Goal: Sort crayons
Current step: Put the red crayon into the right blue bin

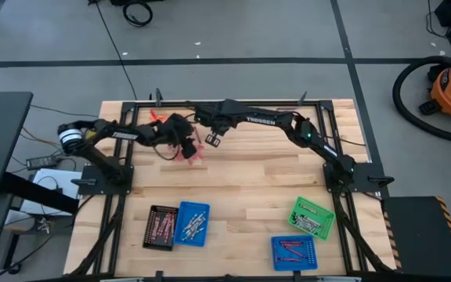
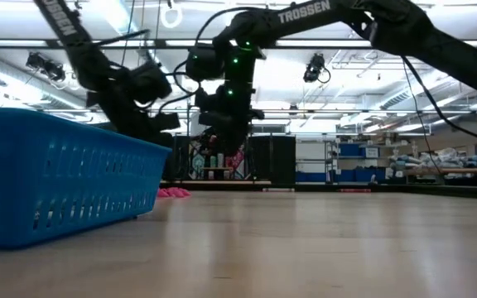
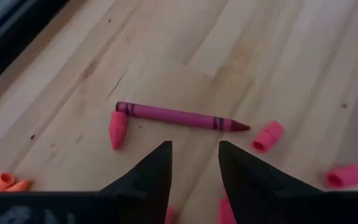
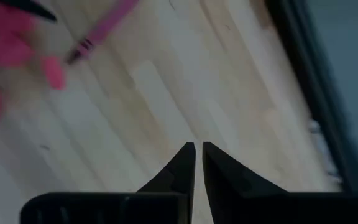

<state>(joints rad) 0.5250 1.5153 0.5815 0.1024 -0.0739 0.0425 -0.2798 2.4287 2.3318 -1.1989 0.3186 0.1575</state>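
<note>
A pink crayon [image 3: 180,117] lies flat on the bare wooden table [image 1: 257,172], in the centre of the left wrist view, its dark tip toward the right of that frame. Short pink crayon pieces [image 3: 117,129] lie close around it, one just off its blunt end and another [image 3: 267,136] just past its tip; orange pieces [image 3: 4,182] lie at the lower left edge. In the high view this pink cluster [image 1: 193,156] sits in the upper centre of the table. The left gripper [image 3: 194,163] hovers directly over the crayon, fingers spread with a clear gap, holding nothing. The right gripper [image 4: 198,159] hangs just beside it, fingers pressed nearly together and empty, the crayon [image 4: 104,28] at the upper left of its view. White lettering "TROSSEN" is readable on the right arm [image 1: 261,120] in the high and low views. Toward the bottom of the high view stand four trays holding sorted crayons: a black tray [image 1: 160,227] touching a blue tray [image 1: 192,223] at lower left, a green tray [image 1: 312,217] and a second blue tray [image 1: 294,251] at lower right.
</note>
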